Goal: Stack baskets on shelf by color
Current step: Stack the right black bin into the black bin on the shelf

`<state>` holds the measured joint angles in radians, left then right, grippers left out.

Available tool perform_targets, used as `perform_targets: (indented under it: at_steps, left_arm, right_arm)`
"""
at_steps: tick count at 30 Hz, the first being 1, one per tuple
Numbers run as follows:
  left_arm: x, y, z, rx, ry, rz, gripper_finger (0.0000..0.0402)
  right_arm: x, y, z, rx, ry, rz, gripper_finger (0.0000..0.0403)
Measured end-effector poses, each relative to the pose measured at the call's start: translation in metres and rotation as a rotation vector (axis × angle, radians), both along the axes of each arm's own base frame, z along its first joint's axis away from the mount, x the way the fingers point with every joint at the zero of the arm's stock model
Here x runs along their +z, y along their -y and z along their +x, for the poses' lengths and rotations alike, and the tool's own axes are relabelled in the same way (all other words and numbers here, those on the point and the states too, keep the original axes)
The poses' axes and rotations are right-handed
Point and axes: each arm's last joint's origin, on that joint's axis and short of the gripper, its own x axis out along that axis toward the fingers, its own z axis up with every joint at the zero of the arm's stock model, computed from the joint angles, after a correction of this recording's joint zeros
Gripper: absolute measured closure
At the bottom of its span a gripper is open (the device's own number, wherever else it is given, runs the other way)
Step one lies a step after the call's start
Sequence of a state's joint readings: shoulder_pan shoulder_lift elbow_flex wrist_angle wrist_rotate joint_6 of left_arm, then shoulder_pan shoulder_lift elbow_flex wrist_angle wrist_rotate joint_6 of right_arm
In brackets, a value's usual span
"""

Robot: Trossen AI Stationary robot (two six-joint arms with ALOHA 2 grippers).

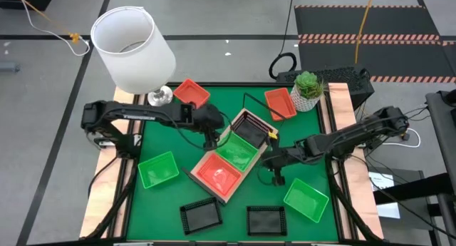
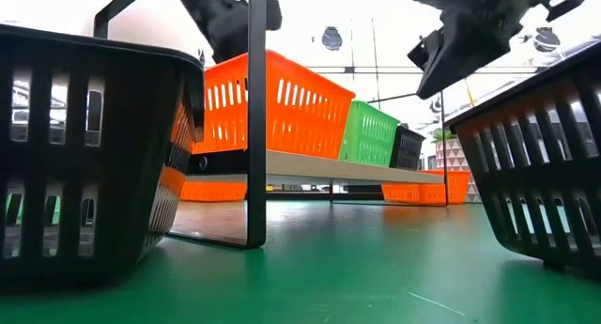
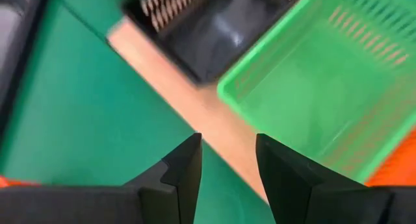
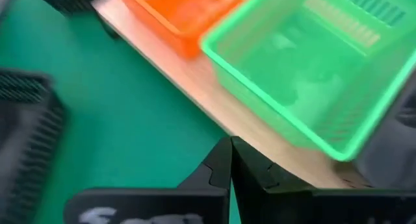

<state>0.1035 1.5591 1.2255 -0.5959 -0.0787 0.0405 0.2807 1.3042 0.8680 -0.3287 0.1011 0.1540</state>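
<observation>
Left gripper (image 3: 227, 169) spread and empty, hovering over the shelf (image 3: 195, 107) edge, black basket (image 3: 208, 29) and green basket (image 3: 325, 87) just ahead. Right gripper (image 4: 231, 162) pressed together at the opposite edge. Risk: either claw nudges a basket off the narrow shelf. No readable writing.

Two dark, near-black jointed arms showing slim tubular links and bulkier joint housings, left gripper (image 3: 227, 175) ending in angular matte black fingers with stepped inner edges, right gripper (image 4: 231, 165) bearing matching wedge-shaped fingers, pale lettering showing on its body
</observation>
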Motion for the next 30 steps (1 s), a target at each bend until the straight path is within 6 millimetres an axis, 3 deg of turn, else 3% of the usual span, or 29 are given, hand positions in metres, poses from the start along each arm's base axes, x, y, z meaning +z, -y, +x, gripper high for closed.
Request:
perform_targets:
  at_steps: [6,18,22,30]
  left_arm:
    - [0.031,0.011,-0.031,-0.011,0.038,0.078,0.0254]
    - [0.041,0.005,-0.100,0.085,0.165,0.157,0.0254]
    - [0.043,0.006,-0.109,0.091,0.181,0.155,0.0254]
    - [0.040,0.007,-0.104,0.085,0.171,0.153,0.0254]
  right_arm:
    - [0.004,-0.025,-0.010,-0.044,0.005,0.107,0.0396]
    - [0.009,-0.078,-0.038,-0.178,-0.098,0.375,0.0364]
    - [0.004,-0.090,-0.039,-0.180,-0.127,0.391,0.0356]
    - [-0.011,-0.100,-0.040,-0.222,-0.240,0.427,0.0319]
